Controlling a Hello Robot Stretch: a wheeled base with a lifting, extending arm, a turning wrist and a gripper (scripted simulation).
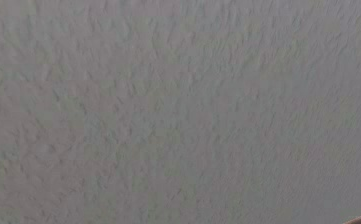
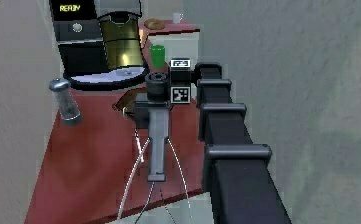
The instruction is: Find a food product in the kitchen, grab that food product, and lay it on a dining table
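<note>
My arm (image 2: 228, 130) reaches out over a red countertop (image 2: 88, 160) in the arm side view. The gripper (image 2: 157, 208) has its dark body below the two white marker squares, and its thin fingers (image 2: 136, 185) trail toward the bottom of the picture. Red countertop and the white front below it lie behind the fingers, but their tips are out of view, so I cannot tell whether the gripper holds anything. A brown rounded thing (image 2: 126, 103) lies on the counter, partly hidden behind the gripper's body. A small green thing (image 2: 158, 52) stands farther back.
A black and gold coffee machine (image 2: 100, 42) with a lit display stands at the back of the counter. A metal shaker (image 2: 64, 101) stands at the left. The white side of another red-topped counter stands beside the green thing. The forward view faces a grey textured wall (image 1: 178, 110).
</note>
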